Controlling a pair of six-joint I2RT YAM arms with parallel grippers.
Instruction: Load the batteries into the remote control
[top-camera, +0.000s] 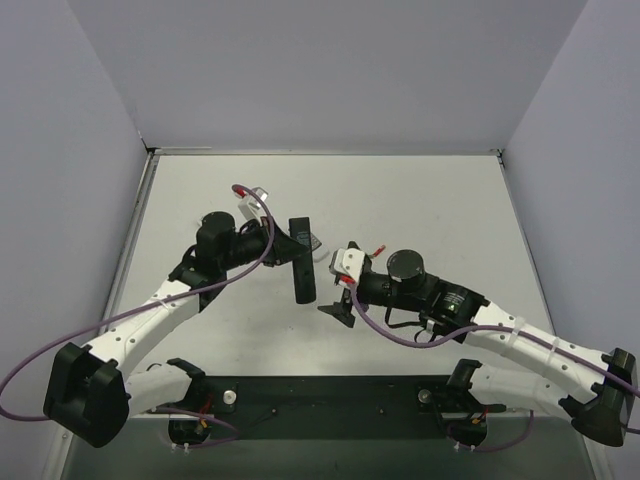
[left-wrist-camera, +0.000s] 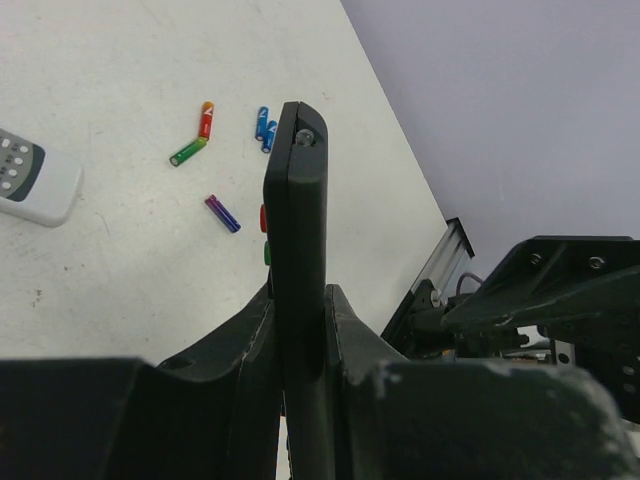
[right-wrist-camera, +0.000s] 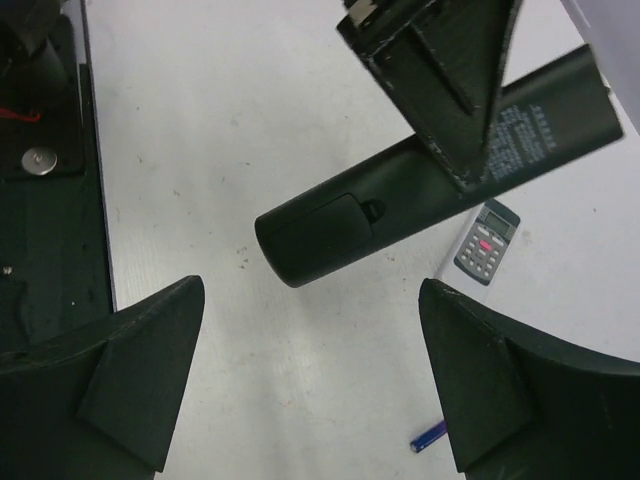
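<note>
Remote control (top-camera: 301, 262) is gripped edgewise mid-frame by the left tool (left-wrist-camera: 300, 345); right tool (right-wrist-camera: 315, 340) is spread open, empty. Judged light, rigid, slick: best pinched across its free cover end (right-wrist-camera: 318, 228).

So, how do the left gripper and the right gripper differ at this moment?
The left gripper is shut on the black remote; the right gripper is open. The left gripper carries the remote; the right gripper holds nothing, only facing its battery cover. Both are black.
</note>
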